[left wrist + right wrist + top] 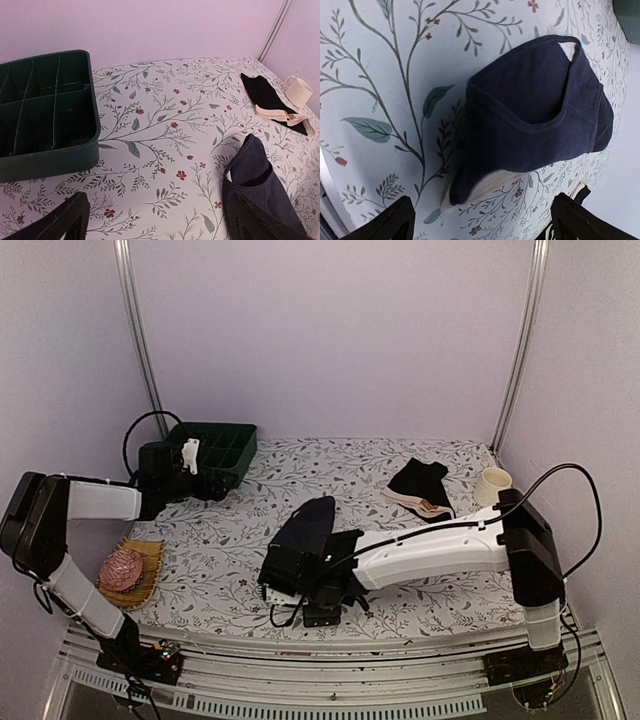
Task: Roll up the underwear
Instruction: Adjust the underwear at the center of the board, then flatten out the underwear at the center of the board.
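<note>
Hovering the right hand (482, 212) low over the navy underwear (535, 105), with fingers (390, 222) spread wide apart and clamping nothing (cloth lying loose just ahead of them, a pale patch showing at its lower edge). Showing that garment in a bunched heap on the floral table (230, 540), well to the right of the dark green tray (215, 440) and nearer the front edge than the tray. Holding the left hand (160, 220) just beside the tray, at its near side, with fingers spread wide too and gripping nothing, pointing away from the tray across the table. Showing a second piece of underwear (420, 485), black with a cream-beige band, lying farther right of the tray than the navy one and about level with the tray's front. Showing a cream cup (494, 483) just beyond that piece, farthest from the tray. Showing a pink knitted ball (121, 568) sitting in a woven dish (150, 555), in front of the tray and slightly to its left.
</note>
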You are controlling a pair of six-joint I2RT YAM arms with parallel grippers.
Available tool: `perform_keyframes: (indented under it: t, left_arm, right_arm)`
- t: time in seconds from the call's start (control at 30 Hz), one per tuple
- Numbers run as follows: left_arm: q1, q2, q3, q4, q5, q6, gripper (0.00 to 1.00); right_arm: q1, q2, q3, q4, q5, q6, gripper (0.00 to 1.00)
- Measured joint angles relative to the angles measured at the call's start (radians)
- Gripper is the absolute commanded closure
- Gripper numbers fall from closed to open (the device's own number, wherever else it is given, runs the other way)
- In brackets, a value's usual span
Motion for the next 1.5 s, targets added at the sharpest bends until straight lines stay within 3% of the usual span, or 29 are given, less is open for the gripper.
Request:
perform_keyframes:
  t: [0.3,0.53,0.67,0.87,1.5]
  left_arm:
    - [-0.069,0.085,0.21,-0.187,0.031,0.095,0.02]
    - [-0.142,0.33,0.549,-0.417,0.188,0.187,0.04]
    - [-0.15,0.485,0.683,-0.54,0.269,0.221,0.05]
    - [-0.153,0.599,0.726,-0.679,0.314,0.256,0.09]
    - [-0.183,0.705,0.789,-0.816,0.408,0.311,0.32]
  right_arm:
    - [-0.262,-0.335,-0.159,0.191,-0.264,0.13,0.01]
    - [-0.467,-0.375,-0.227,0.337,-0.294,0.299,0.01]
    - [-0.471,-0.38,-0.324,0.399,-0.296,0.36,0.01]
    - [-0.46,-0.425,-0.43,0.45,-0.289,0.403,0.01]
    - [-0.46,-0.466,-0.488,0.523,-0.214,0.426,0.01]
